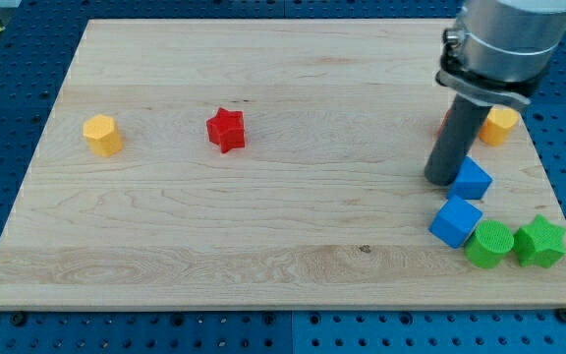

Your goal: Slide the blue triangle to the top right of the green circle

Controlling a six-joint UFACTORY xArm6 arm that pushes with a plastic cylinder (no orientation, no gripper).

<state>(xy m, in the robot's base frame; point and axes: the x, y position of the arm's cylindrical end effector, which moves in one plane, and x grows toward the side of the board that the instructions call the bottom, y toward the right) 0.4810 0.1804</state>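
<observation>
The blue triangle point(474, 180) lies near the view's right edge of the wooden board point(263, 216). My tip point(442, 182) rests on the board right at the triangle's left side, touching it or nearly so. The green circle point(489, 243) sits below the triangle, near the board's bottom right corner. A blue cube point(456, 220) lies between them, touching the green circle's upper left.
A green star point(540, 241) sits just right of the green circle. A yellow block point(500, 126) lies above the triangle, and a red block point(443, 123) is mostly hidden behind the rod. A red star point(226, 129) and a yellow hexagon point(102, 135) lie at the left.
</observation>
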